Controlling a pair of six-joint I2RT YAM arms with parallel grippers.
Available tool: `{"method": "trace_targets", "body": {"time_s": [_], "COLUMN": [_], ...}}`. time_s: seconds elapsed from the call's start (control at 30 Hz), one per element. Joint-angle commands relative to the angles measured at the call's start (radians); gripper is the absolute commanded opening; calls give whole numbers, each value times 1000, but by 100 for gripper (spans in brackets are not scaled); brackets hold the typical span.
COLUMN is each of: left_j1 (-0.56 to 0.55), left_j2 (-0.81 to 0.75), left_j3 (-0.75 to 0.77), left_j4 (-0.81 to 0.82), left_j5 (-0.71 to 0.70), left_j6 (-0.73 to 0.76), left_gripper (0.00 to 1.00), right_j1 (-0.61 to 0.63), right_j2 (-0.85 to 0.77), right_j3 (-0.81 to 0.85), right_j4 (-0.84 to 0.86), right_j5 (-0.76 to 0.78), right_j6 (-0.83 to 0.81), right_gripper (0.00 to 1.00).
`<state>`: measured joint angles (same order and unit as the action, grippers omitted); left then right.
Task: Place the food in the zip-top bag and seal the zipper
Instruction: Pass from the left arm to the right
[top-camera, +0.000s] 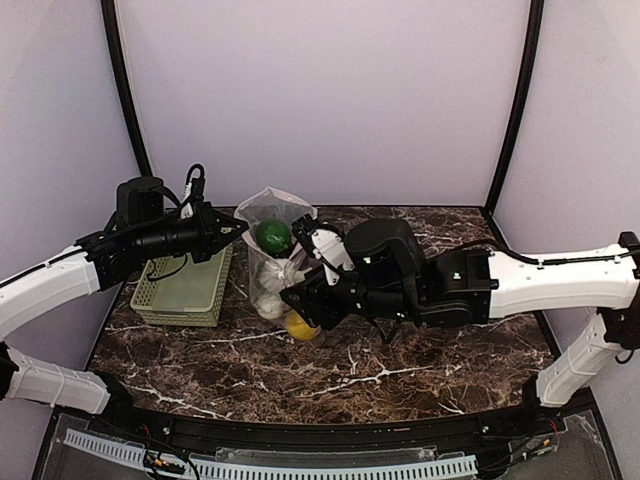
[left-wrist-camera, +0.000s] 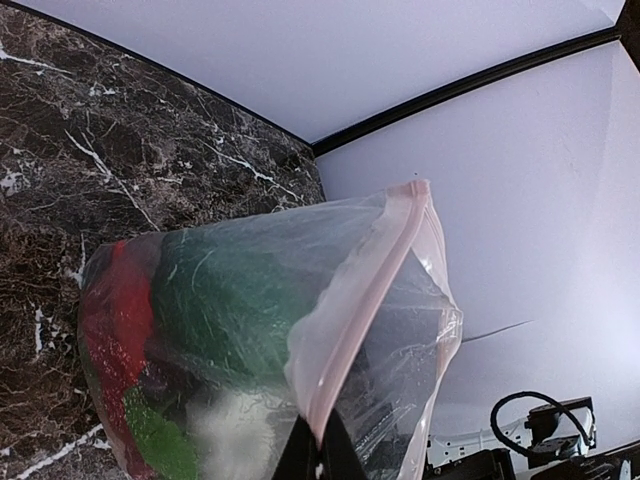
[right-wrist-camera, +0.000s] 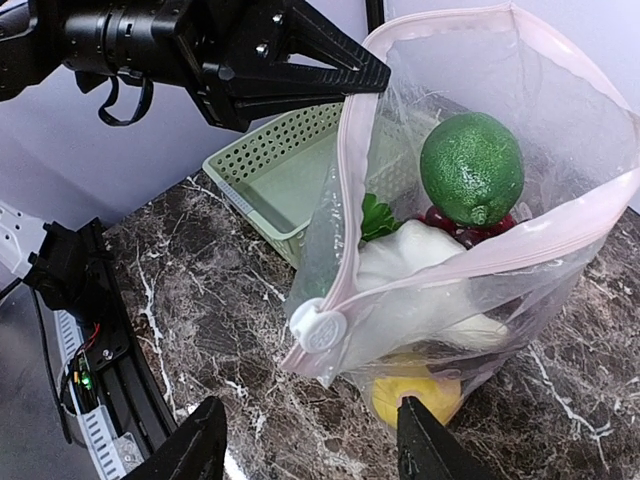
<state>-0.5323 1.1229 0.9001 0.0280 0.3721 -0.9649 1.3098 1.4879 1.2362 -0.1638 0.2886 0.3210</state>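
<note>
Zip-top bag, rim between clamped left jaws, just ahead of wide-spread right jaws.

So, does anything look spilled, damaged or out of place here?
Nothing looks spilled or damaged. The only odd thing is the bag: its mouth gapes wide, with the pink zipper unsealed, while the left pincer pinches its rim.
</note>
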Motion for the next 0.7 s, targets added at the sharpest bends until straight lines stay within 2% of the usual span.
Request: {"method": "trace_targets", "body": {"time_s": [0.0,0.1,0.17,0.3,0.47,0.67], "left_j1": [6,6,6,6,6,6], "left_j2": [-30,-29,-29,-30,-32,-32], "left_j3": [12,13,15,20,20,20], "left_j4": [24,23,22,13,9,6], "left_j5": [-9,-10,-8,-6,-8,-6], "left_j6": [11,11,12,16,18,20], "left_gripper": [1,1,1,1,1,1], "right_j1": [20,21,22,24,26,26], "right_j2": [52,90,107,137,159,156], "right_j3": [65,98,108,120,134,124], "right_j4": [4,-17,-16,-16,-15,6], "right_j5": [58,84,89,109,127,168], "right_j6": [-21,-10,-10,-11,-9,-7], "right_gripper": [54,40,35,29,28,18]}}
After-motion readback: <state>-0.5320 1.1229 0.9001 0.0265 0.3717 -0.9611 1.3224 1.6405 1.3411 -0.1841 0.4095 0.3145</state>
